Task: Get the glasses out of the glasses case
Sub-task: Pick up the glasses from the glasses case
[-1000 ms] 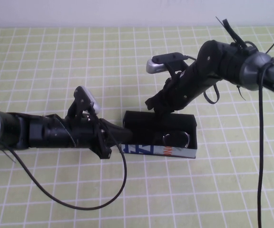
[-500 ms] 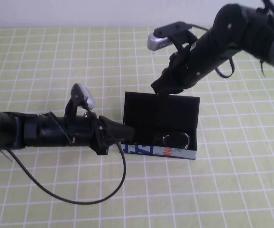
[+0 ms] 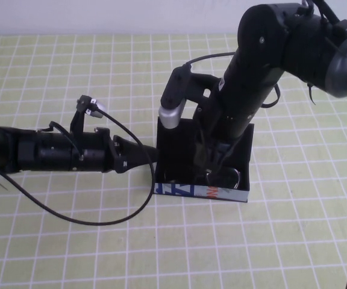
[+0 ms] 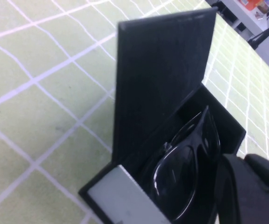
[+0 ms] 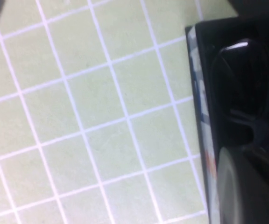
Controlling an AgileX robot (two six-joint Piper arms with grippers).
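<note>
The glasses case lies open at the table's middle, its lid raised at the back and its blue, white and orange printed side facing me. The black glasses lie inside, spanning most of its length. My left gripper is shut and its tip hovers by the case's left end. The left wrist view shows the lid, the glasses and the left gripper beside them. My right gripper hovers above the case over the glasses. The right wrist view shows the glasses in the case.
The table is covered by a light green cloth with a white grid. A black cable loops from the left arm onto the cloth in front. The right arm's camera housing hangs over the lid's left corner.
The right arm has swung from behind the raised lid over it to above the case. The left arm has rolled its wrist and stays at the case's left end.
</note>
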